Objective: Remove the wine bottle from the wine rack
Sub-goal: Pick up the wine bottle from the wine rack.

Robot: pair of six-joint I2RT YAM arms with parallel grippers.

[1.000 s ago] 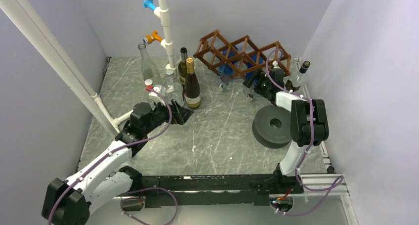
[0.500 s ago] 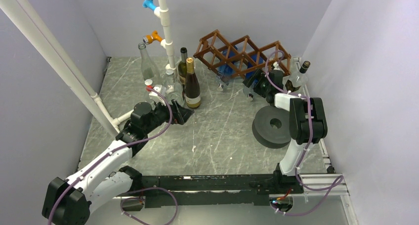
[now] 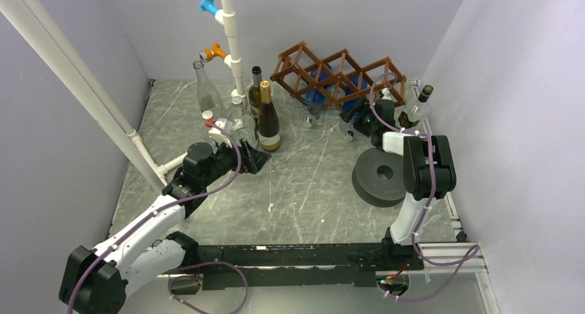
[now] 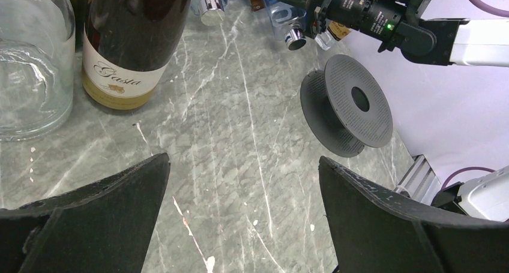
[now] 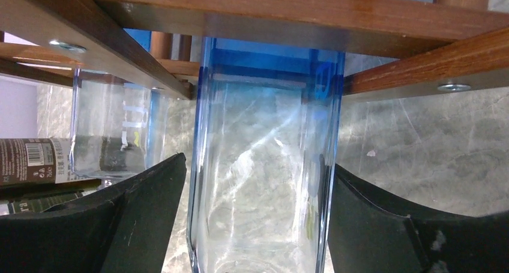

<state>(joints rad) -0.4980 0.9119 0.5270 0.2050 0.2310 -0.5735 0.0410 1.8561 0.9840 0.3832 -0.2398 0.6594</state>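
Observation:
The brown wooden wine rack (image 3: pixel 338 71) stands at the back of the table, with two blue-tinted clear bottles lying in its lower cells. My right gripper (image 3: pixel 353 123) reaches to the right-hand one (image 3: pixel 357 88). In the right wrist view that bottle (image 5: pixel 264 123) lies under the rack's slats (image 5: pixel 240 9) and between my fingers; the right gripper (image 5: pixel 258 165) is open, the right finger (image 5: pixel 390 225) against the glass, the left one a sliver off it. My left gripper (image 4: pixel 243 160) is open and empty above the bare table (image 4: pixel 240 135).
Several upright bottles (image 3: pixel 267 117) stand by the white pipe (image 3: pixel 231 38) near my left gripper (image 3: pixel 259 160). A grey spool (image 3: pixel 379 172) lies beside the right arm. A dark-capped bottle (image 3: pixel 419 101) stands at the right wall. The second rack bottle (image 5: pixel 111 129) lies left of my fingers.
My right gripper has moved a little further in toward the rack, along the bottle. The left arm has not moved.

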